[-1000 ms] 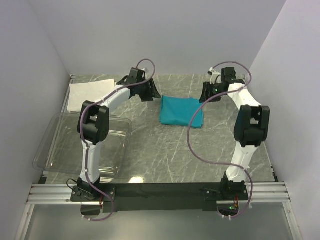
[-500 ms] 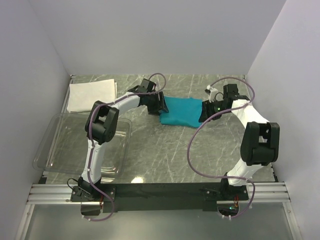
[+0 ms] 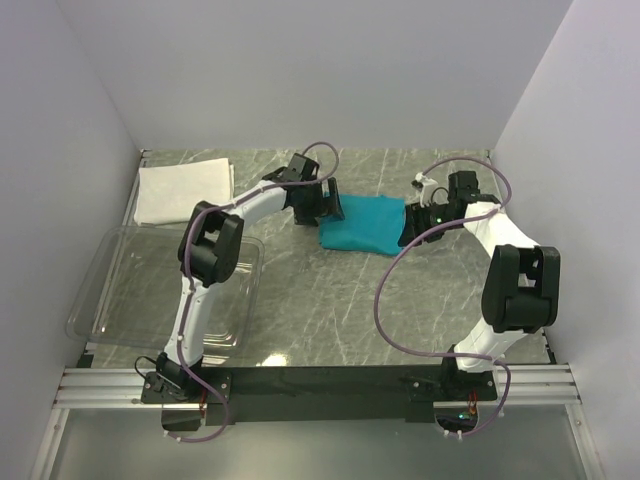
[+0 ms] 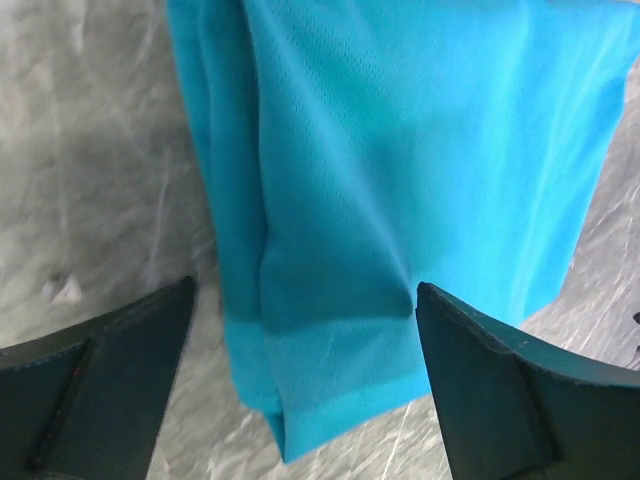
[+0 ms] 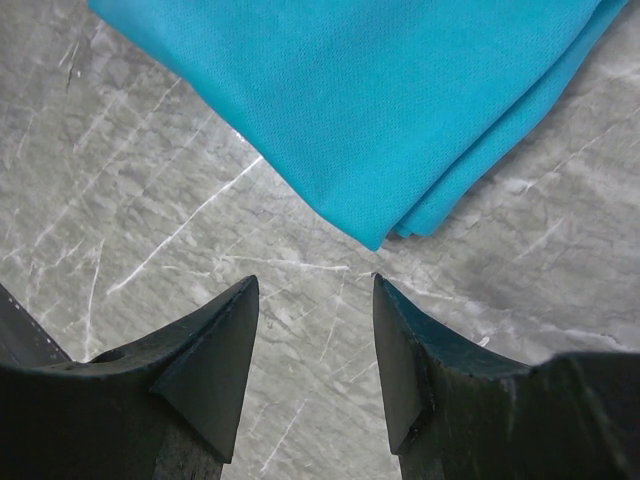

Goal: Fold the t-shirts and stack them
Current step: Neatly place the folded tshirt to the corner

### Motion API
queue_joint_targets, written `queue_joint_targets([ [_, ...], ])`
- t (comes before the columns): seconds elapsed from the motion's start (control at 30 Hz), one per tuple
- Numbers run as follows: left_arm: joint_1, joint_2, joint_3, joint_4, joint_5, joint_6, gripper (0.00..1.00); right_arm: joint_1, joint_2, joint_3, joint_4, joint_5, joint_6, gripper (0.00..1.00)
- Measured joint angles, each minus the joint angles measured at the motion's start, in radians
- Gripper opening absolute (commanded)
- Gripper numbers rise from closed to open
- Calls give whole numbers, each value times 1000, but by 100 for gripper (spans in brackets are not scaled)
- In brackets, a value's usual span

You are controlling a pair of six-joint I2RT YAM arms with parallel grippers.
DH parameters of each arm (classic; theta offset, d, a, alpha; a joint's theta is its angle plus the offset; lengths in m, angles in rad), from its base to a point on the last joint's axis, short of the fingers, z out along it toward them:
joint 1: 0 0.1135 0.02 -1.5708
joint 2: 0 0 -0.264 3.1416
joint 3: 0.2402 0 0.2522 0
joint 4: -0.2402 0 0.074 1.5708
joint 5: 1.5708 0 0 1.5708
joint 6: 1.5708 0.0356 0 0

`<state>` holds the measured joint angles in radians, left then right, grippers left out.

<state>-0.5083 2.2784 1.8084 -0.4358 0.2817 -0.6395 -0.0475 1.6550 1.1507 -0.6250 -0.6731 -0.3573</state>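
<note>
Nearest on the left of the worktop point(image 3: 330, 300), a clear plastic bin point(image 3: 150, 290) is noted. Beyond it, at mid-depth and centre, the teal t-shirt point(image 3: 362, 225) is found lying flat as a folded rectangle, its long axis running left to right across the worktop. Smooth, fine-meshed cloth is observed, with stacked layers showing at one folded corner; that corner points towards the right end effector point(image 5: 316, 282). Neither collar nor sleeves can be made out, and both short ends are covered from above by the arms. The right end effector is seen partly open just short of the corner, with bare worktop between its fingers and nothing held. The left end effector point(image 4: 304, 290) is seen spread wide over the garment's opposite end, cloth lying between the fingers and not pinched. Farthest, in the left rear corner, the white t-shirt point(image 3: 182, 190) is recorded as a flat folded rectangle, long axis likewise left to right.
</note>
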Motion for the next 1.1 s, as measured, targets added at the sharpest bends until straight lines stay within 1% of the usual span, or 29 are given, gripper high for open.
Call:
queue_joint_targets([
  [0.17, -6, 39, 45, 6, 38, -14, 97, -9, 0, -8, 20, 0, 5, 57],
  [0.3, -23, 54, 60, 12, 47, -28, 90, -22, 0, -14, 29, 0, 13, 57],
  [0.37, -32, 59, 63, 19, 51, -35, 84, -27, 0, -14, 34, 0, 17, 57],
  [0.43, -41, 63, 63, 25, 56, -39, 74, -30, 0, -14, 35, 0, 20, 57],
  [0.47, -44, 68, 64, 26, 60, -42, 65, -32, 0, -14, 35, -1, 21, 57],
  [0.5, -46, 74, 67, 27, 67, -49, 62, -32, 0, -14, 35, -1, 23, 57],
  [0.63, -48, 101, 85, 37, 109, -64, 58, -36, 0, -14, 39, 4, 30, 57],
  [0.77, -47, 109, 84, 57, 142, -82, 55, -41, 3, -14, 66, 64, 80, 57],
  [0.93, -47, 109, 64, 83, 163, -93, 46, -53, 23, -12, 141, 192, 211, 58],
  [0.97, -47, 110, 62, 85, 167, -97, 45, -55, 36, -6, 150, 214, 237, 61],
  [1.03, -47, 115, 62, 90, 175, -106, 44, -56, 72, 11, 166, 250, 288, 61],
  [1.07, -47, 117, 62, 95, 181, -108, 41, -56, 96, 27, 167, 262, 311, 61],
  [1.1, -47, 119, 62, 98, 185, -111, 41, -56, 125, 46, 169, 266, 330, 61],
])
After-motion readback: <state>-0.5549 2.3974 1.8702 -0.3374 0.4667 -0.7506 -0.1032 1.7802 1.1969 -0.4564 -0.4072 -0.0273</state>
